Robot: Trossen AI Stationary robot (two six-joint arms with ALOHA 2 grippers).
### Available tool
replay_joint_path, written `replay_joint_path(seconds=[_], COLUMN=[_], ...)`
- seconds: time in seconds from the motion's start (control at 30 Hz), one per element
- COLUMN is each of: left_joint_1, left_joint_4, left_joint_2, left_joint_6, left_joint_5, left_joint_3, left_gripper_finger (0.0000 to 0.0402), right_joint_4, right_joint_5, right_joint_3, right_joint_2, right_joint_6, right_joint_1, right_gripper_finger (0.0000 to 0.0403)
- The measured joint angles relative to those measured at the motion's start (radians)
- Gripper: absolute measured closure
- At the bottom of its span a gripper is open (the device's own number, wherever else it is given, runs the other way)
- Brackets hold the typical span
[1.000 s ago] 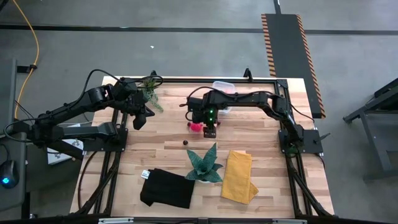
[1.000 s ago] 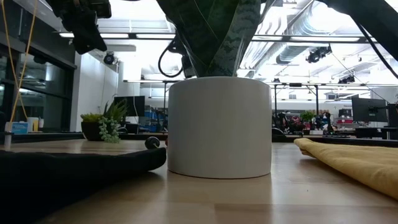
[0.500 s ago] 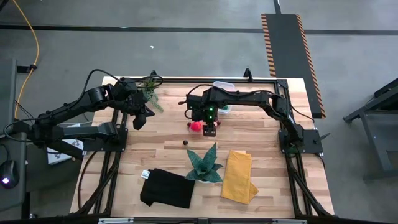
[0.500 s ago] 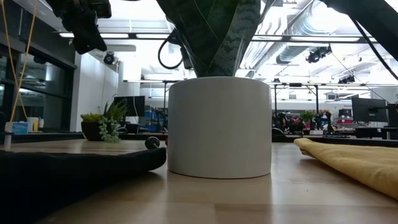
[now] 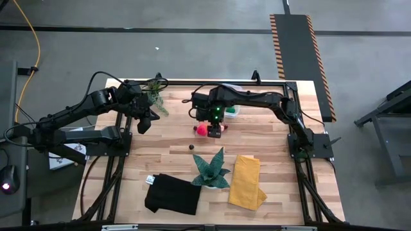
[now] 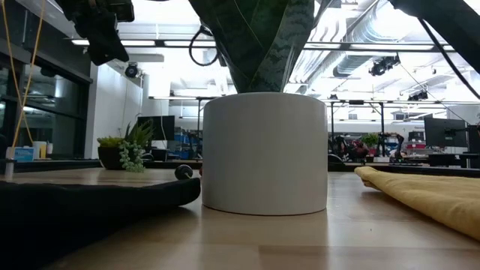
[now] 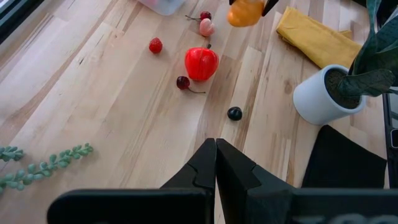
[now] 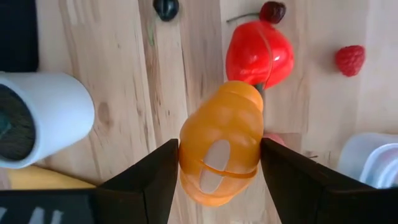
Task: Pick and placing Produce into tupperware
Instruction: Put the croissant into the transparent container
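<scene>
Orange toy fruit held in the right gripper above scattered produce on the wooden table.

Left gripper (image 7: 216,163), fingers pressed together and empty, hangs over the table's left side near a trailing green sprig (image 7: 46,167). Further right on the bare wood lie a small red raspberry (image 7: 155,45), a dark cherry with a stem (image 7: 183,82), a glossy red pepper-like toy (image 7: 201,63) and a tiny dark round berry (image 7: 234,113), the cherry right against the red toy. Right gripper (image 8: 219,165) clasps the ribbed orange toy fruit (image 8: 222,140) between its two dark fingers, above the red toy. Clear plastic rectangular tub (image 5: 231,110) sits just beyond, at the table's far edge. White pot with a teal spiky plant (image 5: 210,170) and a folded yellow cloth (image 5: 246,181) stand nearer the front.
</scene>
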Motion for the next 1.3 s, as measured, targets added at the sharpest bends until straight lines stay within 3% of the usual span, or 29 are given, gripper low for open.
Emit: replay_joint_path(seconds=[0.63,1.3], left_joint_1=[0.000,0.000], left_joint_4=[0.000,0.001], left_joint_2=[0.000,0.000], left_joint_6=[0.000,0.000], left_joint_5=[0.000,0.000], left_joint_3=[0.000,0.000], left_gripper_finger=[0.0401,0.0401], right_joint_4=[-0.113,-0.187], right_joint_5=[-0.004,-0.011], right_joint_3=[0.271,0.277], right_joint_2=[0.000,-0.015], right_joint_6=[0.091,0.125], right_joint_1=[-0.071,-0.166], right_gripper_finger=[0.0194,0.0194])
